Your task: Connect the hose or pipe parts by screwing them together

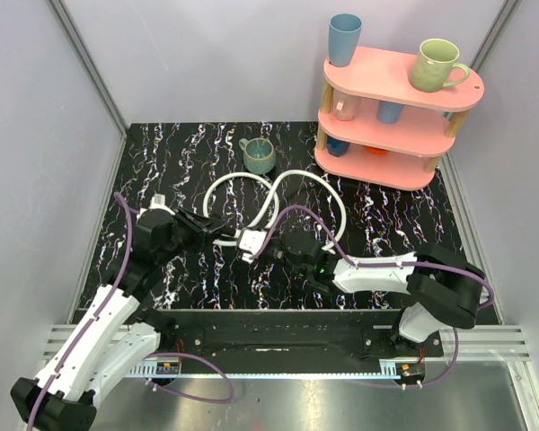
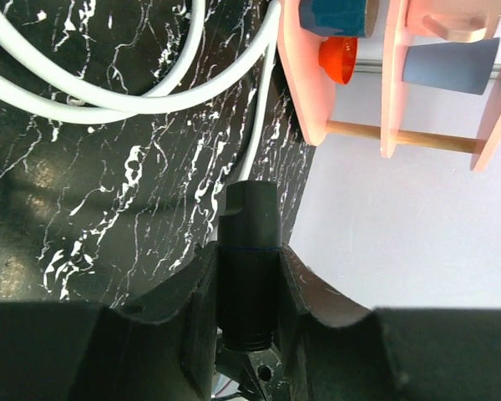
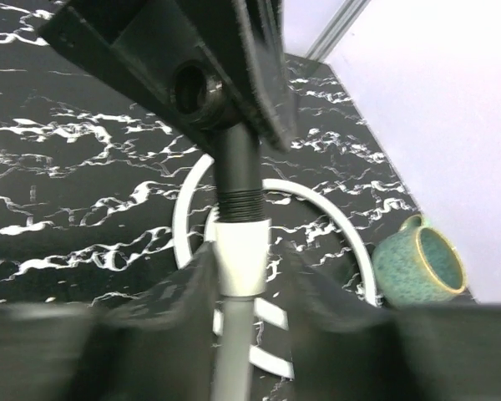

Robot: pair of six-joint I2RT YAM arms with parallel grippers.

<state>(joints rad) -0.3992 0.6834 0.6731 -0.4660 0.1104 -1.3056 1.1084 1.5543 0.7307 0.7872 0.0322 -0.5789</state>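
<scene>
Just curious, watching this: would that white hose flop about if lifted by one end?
Probably floppy: the white hose lies in loose curves. Likely light, being so thin. Unlikely to roll; the loops should drag.

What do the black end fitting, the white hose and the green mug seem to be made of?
Black end fitting: probably hard plastic, matte, with fine threads. White hose: likely flexible plastic or rubber, smooth, slightly glossy, since it bends in loops. Green mug: seemingly glazed ceramic, speckled with a shiny rim.

The black white-veined tabletop (image 1: 180, 162) looks glossy, the thin white hoses (image 2: 125, 109) smooth plastic, the black threaded fitting (image 2: 249, 251) matt, and the teal mug (image 1: 259, 155) glazed ceramic.
</scene>
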